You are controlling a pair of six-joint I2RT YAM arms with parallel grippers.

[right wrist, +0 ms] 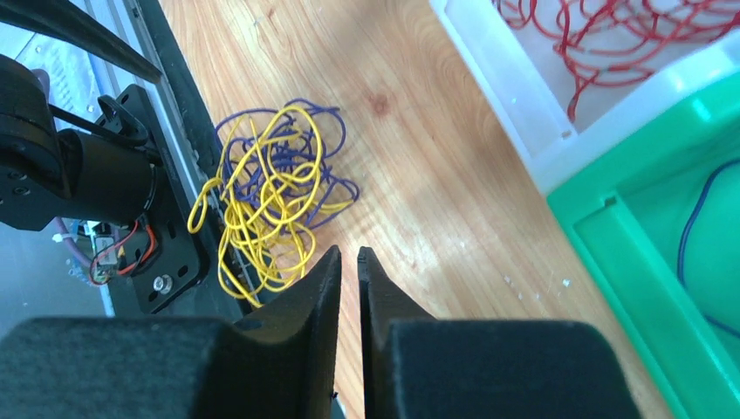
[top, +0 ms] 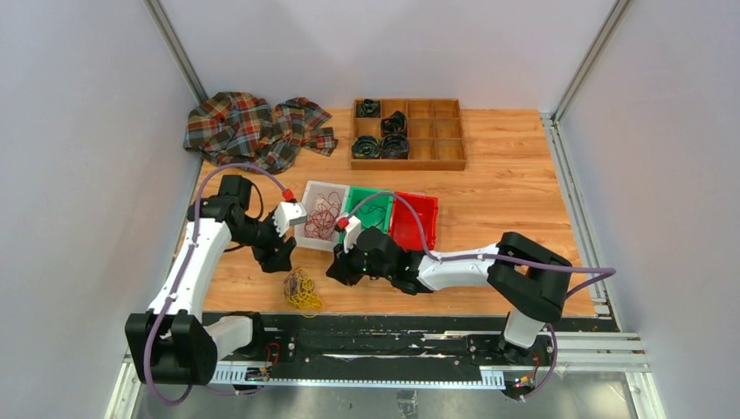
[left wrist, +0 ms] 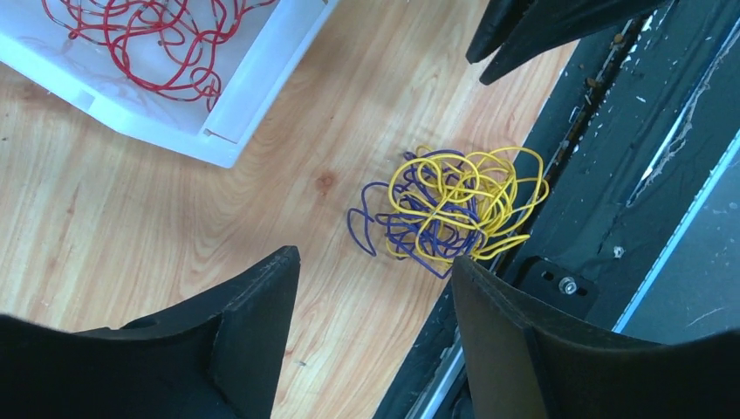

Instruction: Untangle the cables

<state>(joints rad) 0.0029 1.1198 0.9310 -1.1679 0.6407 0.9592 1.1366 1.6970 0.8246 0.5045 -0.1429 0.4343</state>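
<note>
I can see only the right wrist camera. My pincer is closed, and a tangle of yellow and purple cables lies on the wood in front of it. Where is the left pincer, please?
Observer: The left pincer is open and holds nothing. It hangs close to the tangle of thin yellow and purple cables, not touching it.
Operator: Is there one more bin behind the green one?
Observer: Yes, a red plastic bin stands side by side with the green plastic bin, on its right.
Operator: And what is at the far side of the table?
Observer: A wooden compartment tray with black coiled bands in its left compartments.
</note>
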